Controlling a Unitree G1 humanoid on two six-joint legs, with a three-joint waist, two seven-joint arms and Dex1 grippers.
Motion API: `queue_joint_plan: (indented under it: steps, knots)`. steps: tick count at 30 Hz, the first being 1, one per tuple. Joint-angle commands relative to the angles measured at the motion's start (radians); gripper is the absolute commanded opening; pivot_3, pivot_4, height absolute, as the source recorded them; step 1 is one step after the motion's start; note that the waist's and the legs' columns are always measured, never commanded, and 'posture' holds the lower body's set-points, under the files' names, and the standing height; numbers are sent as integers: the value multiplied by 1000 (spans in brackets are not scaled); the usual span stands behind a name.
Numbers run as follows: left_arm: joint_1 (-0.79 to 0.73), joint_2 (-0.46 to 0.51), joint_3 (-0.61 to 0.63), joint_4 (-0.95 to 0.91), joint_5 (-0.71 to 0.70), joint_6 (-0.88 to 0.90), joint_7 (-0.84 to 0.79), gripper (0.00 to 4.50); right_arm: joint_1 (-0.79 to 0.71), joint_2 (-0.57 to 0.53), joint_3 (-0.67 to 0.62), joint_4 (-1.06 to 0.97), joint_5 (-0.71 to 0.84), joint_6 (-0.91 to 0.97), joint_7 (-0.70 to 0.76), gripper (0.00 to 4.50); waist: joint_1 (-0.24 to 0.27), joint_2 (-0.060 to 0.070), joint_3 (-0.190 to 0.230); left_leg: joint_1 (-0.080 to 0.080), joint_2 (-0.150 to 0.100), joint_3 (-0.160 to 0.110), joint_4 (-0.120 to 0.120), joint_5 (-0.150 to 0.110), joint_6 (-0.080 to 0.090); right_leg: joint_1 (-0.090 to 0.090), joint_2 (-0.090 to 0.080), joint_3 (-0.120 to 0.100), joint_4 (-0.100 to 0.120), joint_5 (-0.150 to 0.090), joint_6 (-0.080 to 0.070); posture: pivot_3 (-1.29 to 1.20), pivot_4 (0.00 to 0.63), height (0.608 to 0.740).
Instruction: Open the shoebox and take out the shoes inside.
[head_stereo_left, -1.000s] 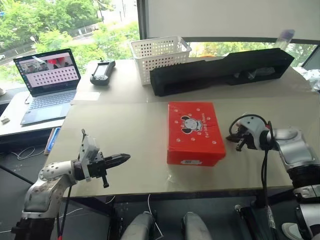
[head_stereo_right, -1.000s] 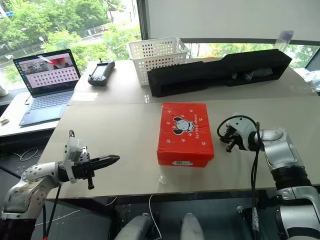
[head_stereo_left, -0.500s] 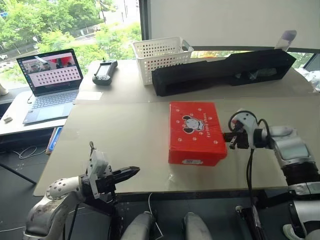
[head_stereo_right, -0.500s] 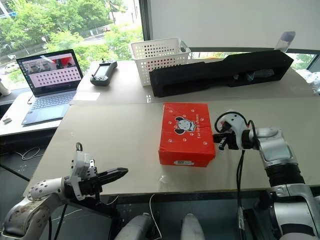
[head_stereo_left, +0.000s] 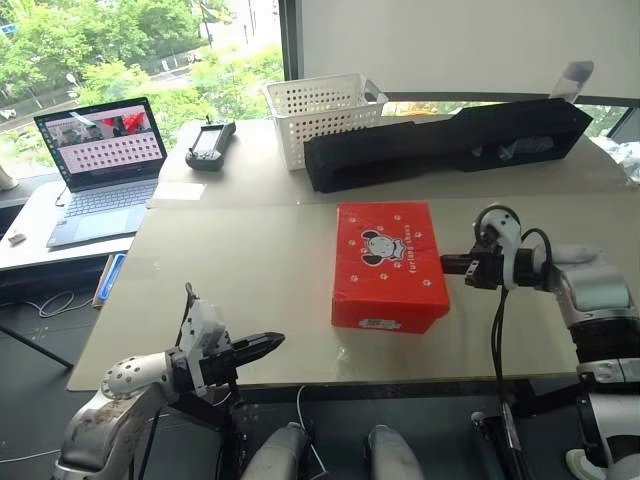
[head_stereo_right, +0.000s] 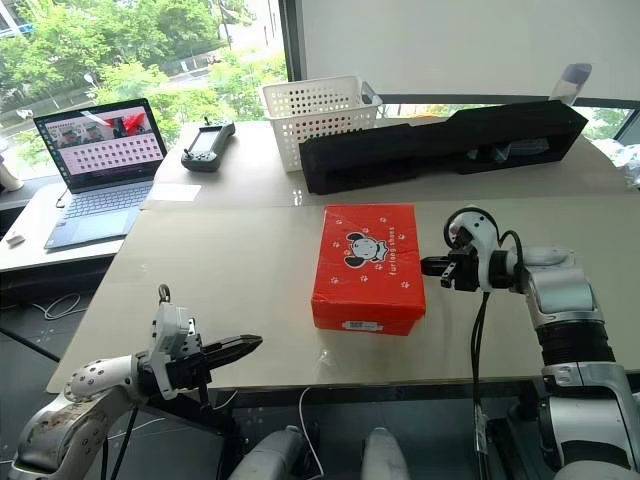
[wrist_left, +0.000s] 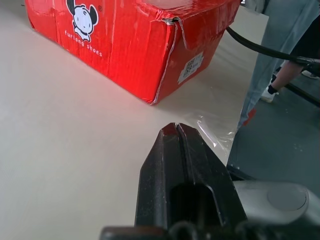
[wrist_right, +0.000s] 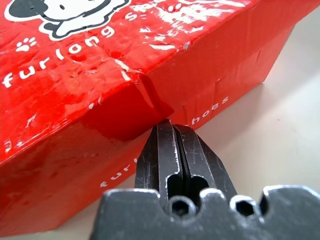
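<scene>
The red shoebox (head_stereo_left: 388, 262) lies on the table with its lid down and its white end label facing the front edge. The shoes are hidden inside it. My right gripper (head_stereo_left: 445, 264) is shut and empty. Its tip (wrist_right: 171, 125) sits against the box's right side wall, just under the lid's edge. My left gripper (head_stereo_left: 272, 342) is also shut and empty. It hovers near the table's front edge, well to the left of the box and pointing toward it (wrist_left: 176, 127).
A white perforated basket (head_stereo_left: 320, 110) and a long black foam case (head_stereo_left: 450, 140) stand behind the box. On the far left are a laptop (head_stereo_left: 100, 165) and a handheld controller (head_stereo_left: 207, 142). A person's leg (wrist_left: 280, 50) stands beyond the table's front corner.
My right gripper has risen and swung left, from beside the box to its right wall at lid height, rolling as it went. My left gripper has sunk slightly toward the table's front edge.
</scene>
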Motion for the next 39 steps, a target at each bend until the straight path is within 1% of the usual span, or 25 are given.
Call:
queue_joint_plan:
  steps: [1,9,16,21,23,25,26,28,29,30,31,33,39]
  knots:
    - [-6,0,-2,-11,0,-25,7,0,-52,-7,-66,-48,68,27,11,22,0,0,0,0,0,0,0,0,0,0,0,0,0,0,0,0,150,738]
    - [-18,-2,-12,-4,9,-29,16,0,-96,8,-114,-125,187,142,15,22,2,0,0,-1,0,0,0,0,0,-1,0,0,0,0,0,0,150,738]
    - [-22,-1,-22,-4,11,-31,32,0,-130,10,-55,-220,173,161,-8,22,10,0,0,-2,0,0,0,0,0,-1,0,0,0,0,0,0,150,738]
    - [-20,3,-25,-2,15,-34,39,0,-209,-16,58,-358,107,165,-13,22,10,0,0,-3,1,0,-1,0,0,-3,0,0,0,0,0,0,150,738]
    - [-19,3,-28,-3,15,-34,39,0,-371,96,98,-408,84,175,-115,22,2,1,1,-3,1,0,-1,0,0,-3,0,0,-1,0,0,0,150,738]
    - [-19,3,-30,-2,16,-34,40,0,-458,196,71,-420,105,175,-203,22,-17,3,2,-3,2,3,-1,0,0,-5,-1,1,0,1,-1,0,150,738]
    - [-19,4,-33,-3,15,-35,41,0,-493,251,21,-410,148,205,-255,22,-19,3,2,-4,3,4,-3,0,0,-7,-8,-2,0,3,-1,0,150,738]
    - [-19,4,-38,-6,15,-35,43,0,-531,321,-48,-405,202,249,-324,22,-13,2,1,-3,7,6,-2,0,0,-7,-8,-6,0,4,-3,0,150,738]
    - [-19,5,-39,-7,15,-34,44,0,-537,338,-65,-408,215,260,-343,22,-6,1,1,-3,7,5,-2,0,0,-7,-6,-7,0,4,-3,0,150,738]
    - [-17,6,-38,-10,12,-33,44,0,-520,332,-59,-414,209,262,-345,22,1,1,1,-2,9,5,-2,0,0,-10,0,-8,-2,5,-5,0,150,738]
    - [-15,7,-36,-14,8,-31,45,0,-499,322,-49,-416,197,261,-348,22,15,0,0,-2,9,4,-3,0,-1,-10,2,-9,-3,9,-6,0,150,738]
    - [-9,10,-30,-22,1,-28,45,0,-458,298,-32,-416,179,260,-351,22,26,0,0,-2,9,4,-3,-1,-1,-9,3,-13,-6,12,-5,0,150,738]
    - [12,26,-20,-64,-25,-4,47,0,-397,249,-21,-420,165,261,-367,22,14,0,0,-4,10,12,-4,-1,-1,-11,2,-6,-6,17,-3,0,150,738]
